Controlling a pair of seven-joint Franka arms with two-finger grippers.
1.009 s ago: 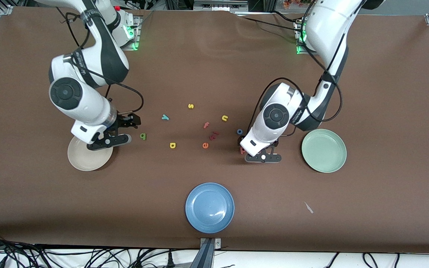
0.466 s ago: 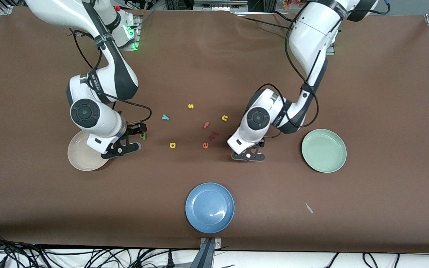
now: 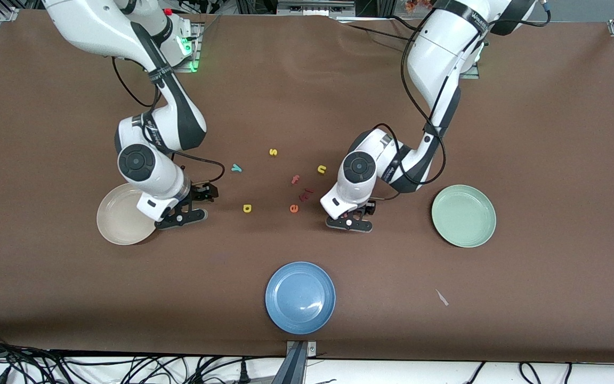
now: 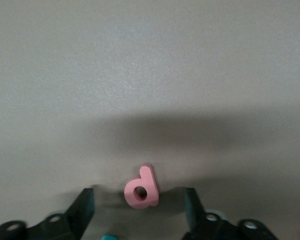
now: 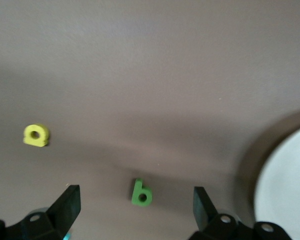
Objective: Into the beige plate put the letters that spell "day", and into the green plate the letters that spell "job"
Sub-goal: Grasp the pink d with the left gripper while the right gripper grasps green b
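The left gripper is down low right now, the right one higher up, each one straddling a letter.

Left gripper [image 4: 138, 202]: released, jaws apart. The pinkish "d" [image 4: 141, 187] lies flat on the brown table [image 3: 552, 133] between the fingers, with a gap on either side, so nothing's grabbed. That spot is farther from the front camera than the blue plate [image 3: 300, 297] and a bit toward the left arm's end. In the front view the arm's wrist covers the letter.

Right gripper [image 5: 135, 200]: also wide open, sitting over the green "b" [image 5: 141, 192], which isn't touched by either finger. That one is farther back than the blue plate too, toward the right arm's end.

Using the blue plate as the reference again:
- The beige plate [image 3: 118, 224] is farther back, well toward the right arm's end, with nothing in it.
- The green plate [image 3: 463, 215] is farther back, well toward the left arm's end, also with nothing in it.
- The yellow "a" [image 3: 247, 208], orange "e" [image 3: 293, 208], pinkish "f" [image 3: 295, 180], teal "y" [image 3: 236, 168], yellow "s" [image 3: 273, 152] and yellow "n" [image 3: 322, 169] are scattered farther back, roughly in line with it.

I can't find the "o" or the "j" anywhere.
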